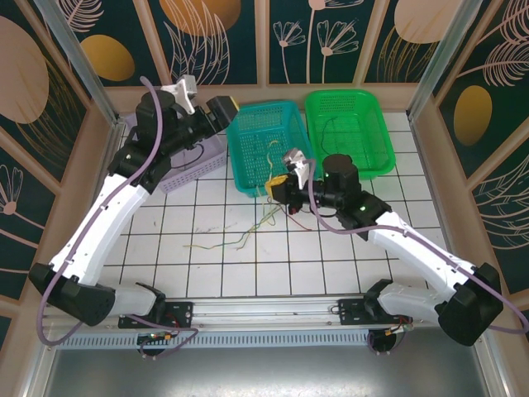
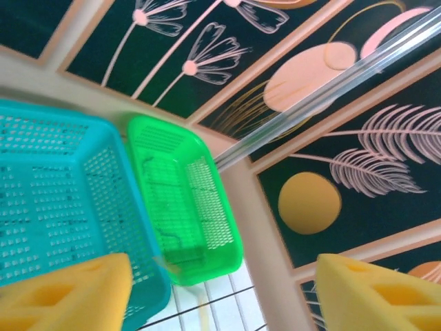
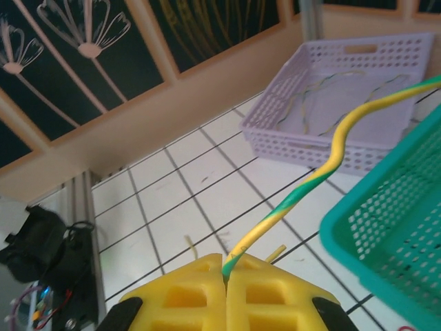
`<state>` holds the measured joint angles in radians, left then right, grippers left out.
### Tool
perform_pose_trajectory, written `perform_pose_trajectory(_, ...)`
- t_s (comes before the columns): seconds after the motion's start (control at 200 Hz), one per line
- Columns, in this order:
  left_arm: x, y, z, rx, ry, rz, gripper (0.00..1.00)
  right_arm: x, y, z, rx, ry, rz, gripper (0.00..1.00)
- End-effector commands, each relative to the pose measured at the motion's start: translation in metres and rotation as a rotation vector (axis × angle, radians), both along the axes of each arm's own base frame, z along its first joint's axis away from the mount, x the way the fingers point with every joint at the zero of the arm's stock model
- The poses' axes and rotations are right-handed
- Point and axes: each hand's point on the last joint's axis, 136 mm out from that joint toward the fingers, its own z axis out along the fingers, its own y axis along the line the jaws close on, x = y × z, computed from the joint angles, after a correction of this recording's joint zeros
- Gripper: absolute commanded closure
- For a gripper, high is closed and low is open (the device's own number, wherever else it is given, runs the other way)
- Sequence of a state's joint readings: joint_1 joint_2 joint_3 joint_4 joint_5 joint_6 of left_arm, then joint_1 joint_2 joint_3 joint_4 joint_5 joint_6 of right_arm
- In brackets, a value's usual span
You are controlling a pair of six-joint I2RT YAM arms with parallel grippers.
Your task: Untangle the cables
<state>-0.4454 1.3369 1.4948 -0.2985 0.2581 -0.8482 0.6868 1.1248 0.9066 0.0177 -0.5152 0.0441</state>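
Note:
My right gripper (image 3: 226,267) is shut on a green-and-yellow striped cable (image 3: 324,165), which rises from between the yellow pads toward the upper right. From above, this gripper (image 1: 275,188) hovers at the near edge of the teal basket (image 1: 248,132). Several thin cables (image 1: 227,242), green, yellow and reddish, lie loose on the white tiles below it. More strands lie in the lilac basket (image 3: 344,96). My left gripper (image 2: 224,296) is open with nothing between its yellow fingers (image 2: 69,296). It hangs high at the back (image 1: 223,107), between the lilac basket and the teal one.
A green basket (image 1: 347,132) with a dark strand inside stands to the right of the teal one. The lilac basket (image 1: 194,161) is at the back left under the left arm. Panelled walls enclose the table on three sides. A metal rail (image 1: 264,310) runs along the near edge.

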Motion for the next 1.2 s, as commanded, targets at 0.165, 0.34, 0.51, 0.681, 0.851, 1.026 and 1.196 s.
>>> perform_pose_trajectory(0.165, -0.045, -0.048, -0.115, -0.059, 0.354, -0.168, 0.35, 0.025, -0.011, 0.048, 0.087, -0.099, -0.139, 1.00)
perform_pose_trajectory(0.34, -0.064, -0.080, -0.143, -0.017, 0.421, -0.254, 0.40, 0.038, -0.011, 0.053, 0.096, -0.113, -0.182, 1.00)
perform_pose_trajectory(0.51, -0.066, -0.083, -0.159, -0.014, 0.444, -0.260, 0.45, 0.042, -0.007, 0.056, 0.102, -0.105, -0.172, 1.00)
perform_pose_trajectory(0.681, -0.063, -0.079, -0.179, 0.053, 0.460, -0.229, 0.67, 0.040, -0.009, 0.062, 0.124, -0.111, -0.175, 1.00)
perform_pose_trajectory(0.851, -0.055, -0.056, -0.207, 0.165, 0.499, -0.101, 1.00, 0.038, -0.021, 0.073, 0.141, -0.134, -0.217, 1.00)
perform_pose_trajectory(1.026, -0.057, -0.029, -0.232, 0.147, 0.600, 0.062, 1.00, 0.040, -0.069, 0.108, 0.265, -0.244, -0.400, 1.00)
perform_pose_trajectory(1.196, -0.062, -0.012, -0.243, 0.037, 0.650, 0.184, 1.00, 0.040, -0.115, 0.141, 0.455, -0.308, -0.563, 1.00)
